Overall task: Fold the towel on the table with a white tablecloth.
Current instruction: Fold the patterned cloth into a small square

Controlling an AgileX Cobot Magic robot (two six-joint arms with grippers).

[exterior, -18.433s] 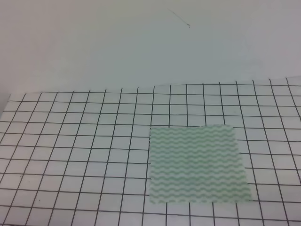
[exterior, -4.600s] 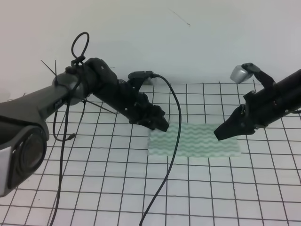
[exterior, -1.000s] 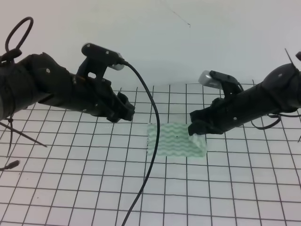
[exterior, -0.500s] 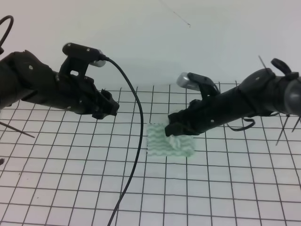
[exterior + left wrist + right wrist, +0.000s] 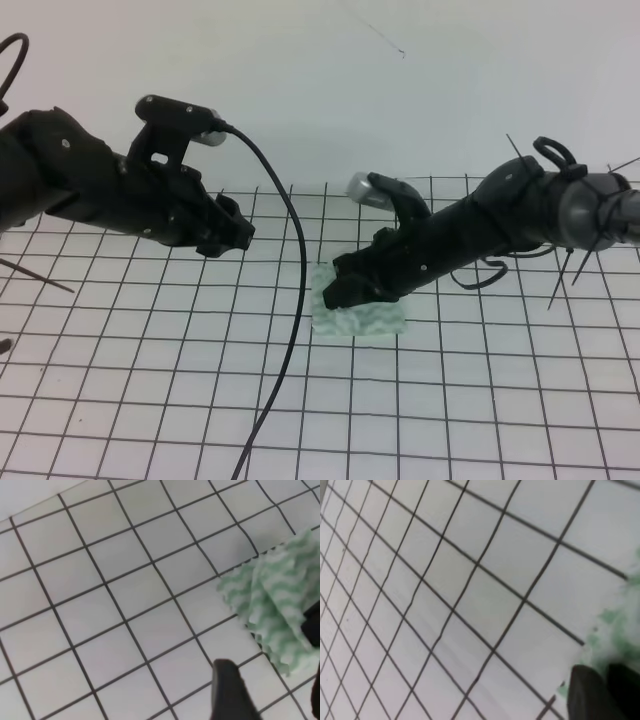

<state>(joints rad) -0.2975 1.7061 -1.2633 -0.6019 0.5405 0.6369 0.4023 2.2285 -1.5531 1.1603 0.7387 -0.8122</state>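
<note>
The towel (image 5: 368, 318), mint-green with wavy stripes, lies folded into a small patch on the white gridded tablecloth (image 5: 150, 340) that covers the table. My right gripper (image 5: 342, 291) reaches across to the towel's left edge and is shut on a fold of the towel (image 5: 619, 626); its dark fingers (image 5: 587, 696) sit close together at the cloth. My left gripper (image 5: 236, 236) hovers to the left of the towel, apart from it. In the left wrist view its fingers (image 5: 227, 690) stand open, and the bunched towel (image 5: 272, 607) lies ahead to the right.
A black cable (image 5: 290, 300) hangs from the left arm and drapes down across the tablecloth just left of the towel. A pale wall (image 5: 320, 90) rises behind the table's far edge. Thin cable-tie ends stick out from the right arm (image 5: 570, 215).
My right gripper has moved further left with the towel's edge, so the folded towel is now narrower. The left arm has hardly moved.
</note>
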